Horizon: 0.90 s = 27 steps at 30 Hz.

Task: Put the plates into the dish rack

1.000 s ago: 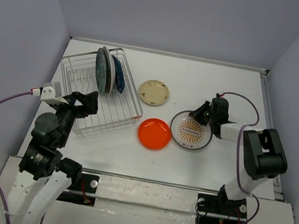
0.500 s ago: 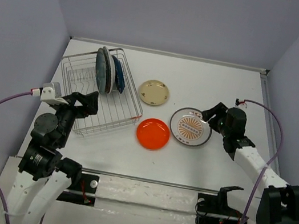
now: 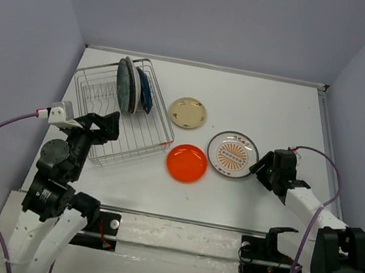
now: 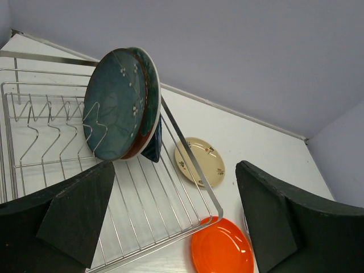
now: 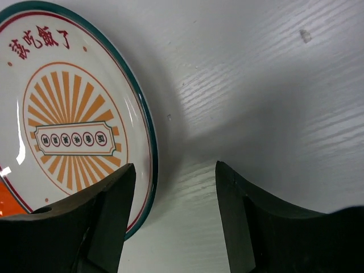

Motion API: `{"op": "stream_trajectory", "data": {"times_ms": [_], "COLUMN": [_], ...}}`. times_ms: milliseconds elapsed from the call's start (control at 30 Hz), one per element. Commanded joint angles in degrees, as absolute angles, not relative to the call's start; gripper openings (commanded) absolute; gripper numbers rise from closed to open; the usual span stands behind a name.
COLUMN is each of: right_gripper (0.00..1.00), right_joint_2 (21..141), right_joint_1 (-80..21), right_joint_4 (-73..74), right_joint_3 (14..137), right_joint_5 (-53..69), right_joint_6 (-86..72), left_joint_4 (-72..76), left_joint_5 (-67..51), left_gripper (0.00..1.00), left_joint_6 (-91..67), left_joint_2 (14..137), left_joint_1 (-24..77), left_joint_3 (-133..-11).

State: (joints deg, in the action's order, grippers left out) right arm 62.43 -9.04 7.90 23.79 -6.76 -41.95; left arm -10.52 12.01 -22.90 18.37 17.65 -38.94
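Right hand (image 3: 260, 168) sitting released at the emblem plate's (image 3: 233, 155) 3 o'clock rim.
Its fingers (image 5: 108, 216) are gaping wide, the teal edge running just inside one, with bare worktop (image 3: 284, 119) lying toward 12 o'clock. The left hand (image 3: 103, 126), also released, is hovering over the dish rack's (image 3: 148, 130) 6 o'clock corner; three plates (image 3: 131, 86) are standing upright at its 12 o'clock end. The orange plate (image 3: 188, 163) and cream plate (image 3: 189, 112) are lying flat between.
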Motion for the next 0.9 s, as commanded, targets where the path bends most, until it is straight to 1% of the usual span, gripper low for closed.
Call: {"op": "stream_trajectory", "data": {"times_ms": [0,33,100,133,167,200,233,267,300,400,433,500,533,600,667,733,767,867], "right_gripper": [0.62,0.57,0.51,0.39,0.32,0.19,0.13,0.08,0.07,0.07,0.07,0.07,0.07,0.07,0.07,0.07,0.07,0.07], "right_joint_2": [67.0,69.5,72.1,73.5,74.3,73.9,73.2,72.2,69.3,63.3,58.4,53.0,48.2,45.3,44.6,47.1,48.4,54.9], "right_joint_1": [-8.3,-8.3,-7.7,-7.7,-7.2,-7.2,-7.2,-7.2,-7.2,-7.2,-7.2,-7.2,-7.2,-7.2,-9.5,-13.1,-19.1,-31.1], "right_joint_4": [0.8,-0.7,-3.0,-4.3,-4.4,-4.9,-5.1,-5.1,-4.7,-3.0,-1.4,-0.4,-0.2,3.6,4.8,5.2,4.8,3.8], "right_joint_3": [24.3,23.9,23.6,23.6,23.6,23.5,23.2,23.0,22.6,22.5,22.8,23.6,25.4,28.7,35.4,40.1,45.0,54.0], "right_joint_5": [-0.4,1.4,1.6,1.7,1.1,0.7,0.4,-1.7,-2.5,-6.0,-7.3,-7.3,-7.0,-6.1,-5.6,-6.9,-10.3,-19.1], "right_joint_6": [-45.5,-46.0,-46.8,-47.4,-47.5,-48.3,-48.6,-48.6,-48.7,-47.8,-46.9,-44.8,-42.6,-40.2,-39.0,-38.1,-37.6,-33.2], "left_joint_4": [-8.3,-8.2,-8.3,-8.3,-8.3,-8.3,-8.3,-8.3,-8.2,-8.3,-8.2,-8.0,-8.0,-7.8,-7.7,-7.6,-7.6,-8.0], "left_joint_5": [11.4,11.4,11.4,11.4,11.4,11.4,11.3,11.3,11.3,11.0,10.9,10.6,10.5,10.1,10.1,10.4,10.6,11.9], "left_gripper": [0.99,0.99,0.99,0.99,0.99,0.99,0.99,0.99,0.99,0.99,0.99,0.99,0.99,0.99,0.99,0.99,0.99,0.99], "left_joint_6": [-21.8,-21.8,-21.7,-21.7,-21.6,-21.6,-21.6,-21.6,-21.6,-21.6,-21.6,-21.6,-21.6,-21.8,-21.9,-22.2,-22.2,-22.6], "left_joint_2": [17.7,17.7,17.8,17.8,17.8,17.8,17.9,18.1,18.4,18.8,18.9,19.6,19.9,20.6,21.0,21.2,21.5,22.3], "left_joint_1": [18.1,18.1,18.2,18.3,18.3,18.4,18.5,18.5,18.5,18.5,18.5,18.5,18.5,18.4,17.8,17.2,16.4,15.5], "left_joint_3": [-38.5,-38.5,-38.5,-38.5,-38.5,-38.5,-38.5,-38.5,-38.5,-38.5,-38.4,-38.4,-38.5,-38.5,-38.6,-38.6,-38.6,-38.8]}}
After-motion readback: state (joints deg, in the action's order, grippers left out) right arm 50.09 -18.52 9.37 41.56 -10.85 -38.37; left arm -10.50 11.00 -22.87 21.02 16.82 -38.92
